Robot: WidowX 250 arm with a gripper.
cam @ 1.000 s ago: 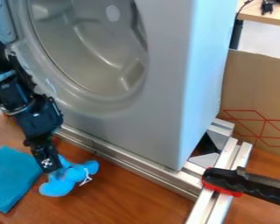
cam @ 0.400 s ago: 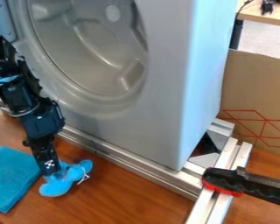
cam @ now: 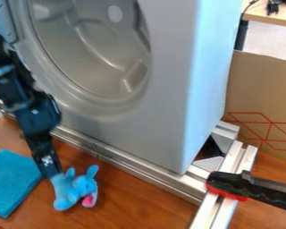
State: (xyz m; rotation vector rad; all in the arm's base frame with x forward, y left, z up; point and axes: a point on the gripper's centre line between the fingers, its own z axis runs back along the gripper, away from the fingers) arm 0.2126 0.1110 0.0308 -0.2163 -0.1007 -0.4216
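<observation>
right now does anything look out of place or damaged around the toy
Nothing stands out: the gripper has let go of the blue plush toy, the blue cloth lies flat beside it, and I see no spill or damage.

Robot arm (cam: 38, 116) is blk nearly all over, w/ chunky, boxy segments & uneven edges. Lt-blue band (cam: 1, 71) wraps the upper pt; thin greyish band (cam: 17, 107) sits lower, abv a squarish blk housing (cam: 39, 120). Hand (cam: 50, 175) is narrow, also blk, w/ small blk-&-wht patterned marking (cam: 47, 160); details too blurry to read.
</observation>
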